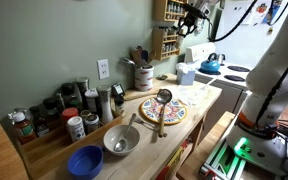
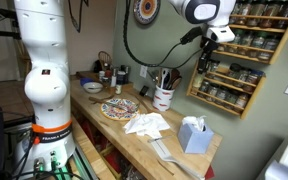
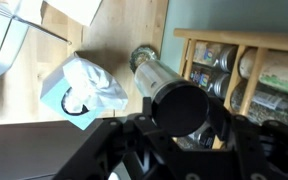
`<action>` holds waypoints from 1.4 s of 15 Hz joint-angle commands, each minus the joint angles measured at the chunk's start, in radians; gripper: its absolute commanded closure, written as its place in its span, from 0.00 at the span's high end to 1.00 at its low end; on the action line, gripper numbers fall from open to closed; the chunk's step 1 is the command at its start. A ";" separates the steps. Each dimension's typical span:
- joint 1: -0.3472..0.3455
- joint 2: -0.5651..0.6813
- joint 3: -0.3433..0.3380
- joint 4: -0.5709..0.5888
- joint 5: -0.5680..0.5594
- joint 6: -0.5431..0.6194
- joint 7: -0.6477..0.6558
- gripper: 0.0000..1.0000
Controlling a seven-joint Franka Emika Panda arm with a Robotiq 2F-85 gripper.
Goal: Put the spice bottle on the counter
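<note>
In the wrist view my gripper (image 3: pixel 180 112) is shut on the spice bottle (image 3: pixel 162 78), a clear jar with a black cap that faces the camera. It hangs in the air in front of the wooden spice rack (image 3: pixel 246 70), above the pale wooden counter (image 3: pixel 114 35). In both exterior views the gripper (image 1: pixel 190 18) (image 2: pixel 212 44) is high up, right by the wall rack (image 1: pixel 167 32) (image 2: pixel 240 52) and well above the counter (image 1: pixel 202 98) (image 2: pixel 119 126). The bottle itself is small but visible below the fingers there.
A blue tissue box (image 3: pixel 80 92) (image 2: pixel 193 133) stands on the counter below the gripper. A utensil crock (image 2: pixel 163 97), a crumpled cloth (image 2: pixel 147 124), a patterned plate (image 1: pixel 164 110), a white bowl (image 1: pixel 121 140), a blue bowl (image 1: pixel 84 161) and several jars (image 1: pixel 64 115) also stand there. A blue kettle (image 1: pixel 210 65) sits on the stove.
</note>
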 commanded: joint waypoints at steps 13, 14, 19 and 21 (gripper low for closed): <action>0.035 -0.008 0.031 -0.135 -0.033 0.001 -0.086 0.32; 0.044 -0.009 0.038 -0.157 -0.023 0.016 -0.111 0.32; 0.080 -0.003 0.068 -0.262 0.044 0.139 -0.227 0.32; 0.093 0.003 0.076 -0.311 0.096 0.195 -0.299 0.32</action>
